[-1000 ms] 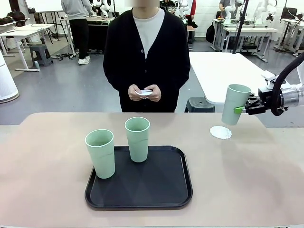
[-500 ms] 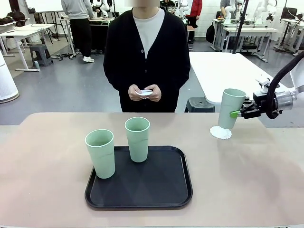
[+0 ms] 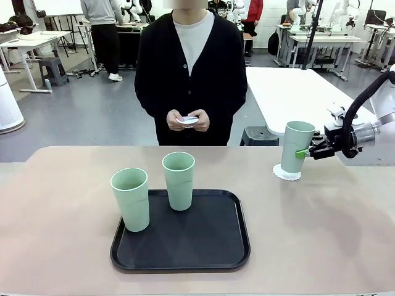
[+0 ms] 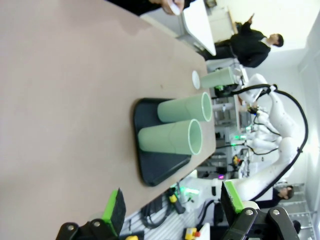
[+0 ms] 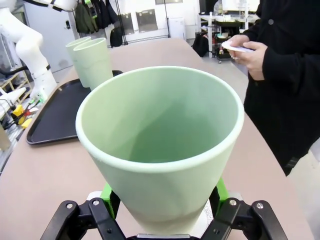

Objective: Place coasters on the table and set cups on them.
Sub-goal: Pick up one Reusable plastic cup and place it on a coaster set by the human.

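The wide beige table [image 3: 333, 246] bore a black tray [image 3: 213, 250] with two mint-green cups [image 3: 131, 198] upright on it, while a person [image 3: 191, 68] at the far side held something small and white in both hands [image 3: 188, 121]. Toward the table's right, the third cup [image 3: 296, 146] hung just above a white coaster [image 3: 285, 174], with the right gripper [image 3: 307, 152] clamped on its side. The left gripper [image 4: 174, 200] hung wide open and empty.

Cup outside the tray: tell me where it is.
Front view: the cup is just above a coaster at the far right of the table, gripped by the right hand, right of the black tray.
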Robot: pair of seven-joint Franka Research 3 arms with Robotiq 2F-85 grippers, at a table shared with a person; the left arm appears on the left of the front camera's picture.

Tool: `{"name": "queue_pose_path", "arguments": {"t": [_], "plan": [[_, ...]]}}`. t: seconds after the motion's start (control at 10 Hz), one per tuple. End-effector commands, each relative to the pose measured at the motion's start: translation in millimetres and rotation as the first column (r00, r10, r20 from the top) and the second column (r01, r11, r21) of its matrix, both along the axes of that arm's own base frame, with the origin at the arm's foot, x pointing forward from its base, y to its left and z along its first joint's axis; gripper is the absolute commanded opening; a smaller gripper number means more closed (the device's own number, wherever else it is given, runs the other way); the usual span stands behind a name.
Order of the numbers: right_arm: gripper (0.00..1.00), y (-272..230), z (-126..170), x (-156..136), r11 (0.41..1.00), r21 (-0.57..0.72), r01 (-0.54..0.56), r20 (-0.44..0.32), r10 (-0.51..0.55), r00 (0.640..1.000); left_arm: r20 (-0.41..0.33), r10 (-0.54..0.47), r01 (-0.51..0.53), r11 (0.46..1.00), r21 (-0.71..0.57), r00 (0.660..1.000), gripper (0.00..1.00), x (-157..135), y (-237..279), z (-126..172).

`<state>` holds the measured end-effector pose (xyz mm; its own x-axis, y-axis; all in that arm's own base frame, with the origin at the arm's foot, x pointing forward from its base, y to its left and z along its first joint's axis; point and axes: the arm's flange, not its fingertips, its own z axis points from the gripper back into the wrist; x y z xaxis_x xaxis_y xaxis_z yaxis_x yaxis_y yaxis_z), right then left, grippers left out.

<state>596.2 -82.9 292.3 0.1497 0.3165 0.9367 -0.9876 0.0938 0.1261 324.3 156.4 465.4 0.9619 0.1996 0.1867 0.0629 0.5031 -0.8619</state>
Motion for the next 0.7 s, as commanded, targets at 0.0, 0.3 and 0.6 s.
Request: {"name": "queue_pose_path", "arguments": {"t": [0.0, 0.3, 0.6], "plan": [[0.85, 4.9, -7.8, 0.0, 0.999, -0.033, -0.012, 0.014, 0.012, 1.0, 0.009, 0.0, 0.0, 1.0, -0.009, 1.0, 1.0, -0.3, 0.9, 1.2], [0.85, 6.5, -13.4, 1.2, 0.999, -0.038, -0.012, 0.005, 0.013, 1.0, 0.009, 0.0, 0.0, 1.0, -0.009, 1.0, 1.0, -0.3, 0.9, 1.2], [0.85, 6.7, -13.9, 1.7, 0.999, -0.039, -0.014, 0.002, 0.014, 1.0, 0.009, 0.0, 0.0, 1.0, -0.009, 1.0, 1.0, -0.3, 0.9, 1.2]]}}
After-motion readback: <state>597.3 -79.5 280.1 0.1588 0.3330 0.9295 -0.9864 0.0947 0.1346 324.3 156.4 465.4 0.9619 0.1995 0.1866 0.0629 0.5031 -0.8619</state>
